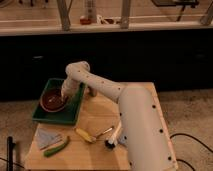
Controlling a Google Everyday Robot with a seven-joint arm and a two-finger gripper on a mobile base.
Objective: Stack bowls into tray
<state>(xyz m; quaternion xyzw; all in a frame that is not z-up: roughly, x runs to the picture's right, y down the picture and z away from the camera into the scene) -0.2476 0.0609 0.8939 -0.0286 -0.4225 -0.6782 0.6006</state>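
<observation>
Camera view: the white arm (pixel 142 125) fills the near right and blocks much of the table's right side. It reaches up and left across the wooden table (pixel 97 112) and bends down into the tray.

Near edge of table, left to right:
- grey-blue folded cloth (pixel 46 137)
- long green item (pixel 57 148) just beside the cloth, type unclear
- yellow elongated item (pixel 85 135), lying diagonally
- thin metallic utensil (pixel 104 132) touching or almost touching the yellow item's right end
- black-tipped white handle (pixel 113 140) next to the arm

A black pole (pixel 10 150) stands off the table at far left.

Mid table: green tray (pixel 54 119) sits on the left rear corner, long side angled to the table edge. A dark red-brown bowl (pixel 51 100) sits inside it, in the left half, upright. Can't tell if it's one bowl or several nested.

The gripper (pixel 64 96) is down inside the tray at the bowl's right rim, touching it or just beside it. Grip state: can't tell; the wrist hides it.

A small dark object (pixel 93 92) stands behind the arm, right of the tray, too blurred to identify.

Beyond the table: dark cabinet front (pixel 150 55), then a pale ledge with a small red item (pixel 86 21) and upright metal frame posts (pixel 63 14).
</observation>
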